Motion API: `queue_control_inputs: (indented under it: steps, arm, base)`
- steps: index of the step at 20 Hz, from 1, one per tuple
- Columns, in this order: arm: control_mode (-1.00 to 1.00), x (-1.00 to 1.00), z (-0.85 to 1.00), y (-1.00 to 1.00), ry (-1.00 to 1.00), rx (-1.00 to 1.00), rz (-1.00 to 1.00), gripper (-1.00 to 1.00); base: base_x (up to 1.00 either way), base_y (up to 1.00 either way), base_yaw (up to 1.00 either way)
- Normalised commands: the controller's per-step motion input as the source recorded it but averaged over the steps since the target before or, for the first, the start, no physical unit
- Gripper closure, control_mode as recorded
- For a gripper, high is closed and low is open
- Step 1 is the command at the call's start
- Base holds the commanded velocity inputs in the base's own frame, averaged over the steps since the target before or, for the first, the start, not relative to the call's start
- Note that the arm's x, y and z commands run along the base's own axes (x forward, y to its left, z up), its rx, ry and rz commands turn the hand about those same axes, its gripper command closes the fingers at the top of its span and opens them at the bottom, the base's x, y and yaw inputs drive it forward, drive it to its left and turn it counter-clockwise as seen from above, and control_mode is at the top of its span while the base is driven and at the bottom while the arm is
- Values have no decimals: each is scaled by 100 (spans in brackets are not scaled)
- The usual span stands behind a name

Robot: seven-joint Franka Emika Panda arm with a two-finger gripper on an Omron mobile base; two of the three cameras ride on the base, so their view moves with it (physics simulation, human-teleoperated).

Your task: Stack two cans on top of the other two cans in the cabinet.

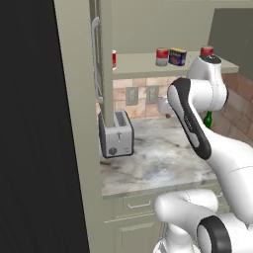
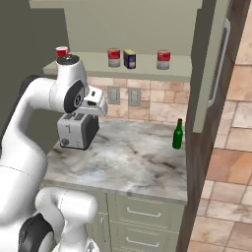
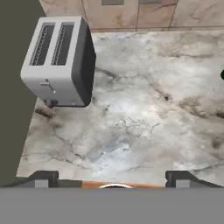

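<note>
The cabinet's open shelf (image 2: pixel 147 70) carries several cans in a row. From the right base view I see a red can with a white band (image 2: pixel 61 51) at the left end, then a red-topped grey can (image 2: pixel 113 57), a squat dark blue tin with a yellow label (image 2: pixel 130 58), and another red-topped grey can (image 2: pixel 163 59). My gripper (image 3: pixel 111 178) hangs below the shelf, above the marble counter, pointing down. Its fingertips (image 3: pixel 43 177) stand wide apart, open, with nothing between them. In the left base view the blue tin (image 1: pixel 178 56) sits beside a grey can (image 1: pixel 162 56).
A silver toaster (image 2: pixel 76 130) stands at the counter's back left, ahead of my hand and to its left. A green bottle (image 2: pixel 177 134) stands at the back right. The cabinet door (image 2: pixel 219 64) with its long bar handle hangs open on the right. Drawers (image 2: pixel 142 214) sit under the counter.
</note>
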Motion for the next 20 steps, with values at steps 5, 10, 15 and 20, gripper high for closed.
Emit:
queue_control_inputs:
  steps: [5, 10, 15, 20]
  arm:
    - [-100, -21, 33, -4, -32, 0, 0, -100]
    - [-100, -2, 36, -5, -30, -9, -5, -100]
    - [-100, 0, 47, -8, -36, -5, 0, -100]
    - [-100, 9, 44, -9, -15, 1, 0, -100]
  base:
    - [0, 0, 0]
    - [0, 0, 0]
    - [0, 0, 0]
    - [0, 0, 0]
